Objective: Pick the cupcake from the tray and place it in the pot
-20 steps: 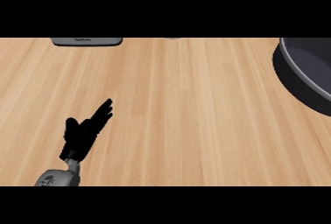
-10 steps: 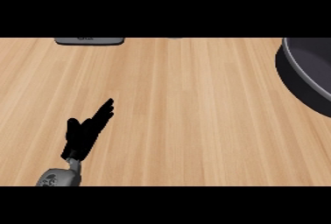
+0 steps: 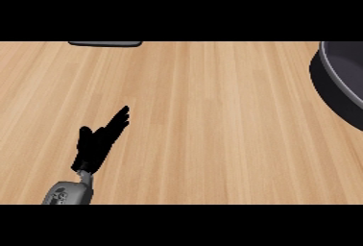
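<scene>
Surroundings: wooden table (image 3: 212,125) across the whole view, grain running top to bottom. At the right edge, a dark round pot (image 3: 332,86), standing on the table, well apart from the left robot hand (image 3: 94,148). At the top edge, left of centre, a dark flat slab (image 3: 105,43). Between robot hand and pot: table surface only.

Count: one pot, one slab, one robot hand, one grey forearm (image 3: 68,193).

Left robot hand: at lower left over the table, fingers straight and close together, pointing up and to the right, thumb set off to the left; opened out, clasping nothing.

Hidden or cut off:
- Pot cropped by the right edge; only its left wall and part of the grey inside showing.
- Slab cropped by the top edge; only a thin strip showing, kind not to be told.
- Forearm cropped at the lower edge.
- Cupcake: position cannot be told from this view
</scene>
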